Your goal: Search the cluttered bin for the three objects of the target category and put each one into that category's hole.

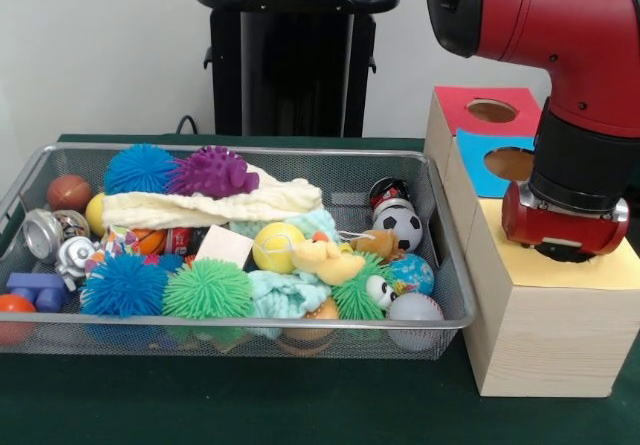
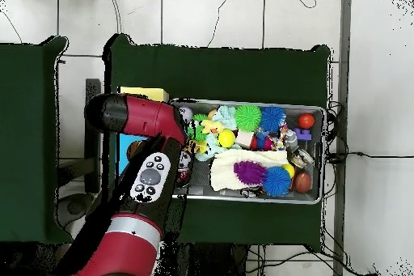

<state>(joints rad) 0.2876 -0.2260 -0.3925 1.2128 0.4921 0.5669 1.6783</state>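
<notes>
One red arm [image 1: 560, 55] bends down over the yellow-topped wooden box [image 1: 545, 330], its wrist end sitting at the yellow hole; the claw itself is hidden, so whether it is spread or pressed together cannot be told. The toys lie heaped in the wire bin [image 1: 455, 295] beside the box on the green desk [image 1: 250, 405].

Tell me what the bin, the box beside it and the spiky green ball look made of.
The bin looks like metal wire mesh: a fine see-through grid with a shiny rim. The box looks like pale unfinished wood, with visible grain lines; its coloured tops seem to be paper or card. The spiky green ball looks like soft rubber, going by its thin dense tendrils, matte in finish.
</notes>
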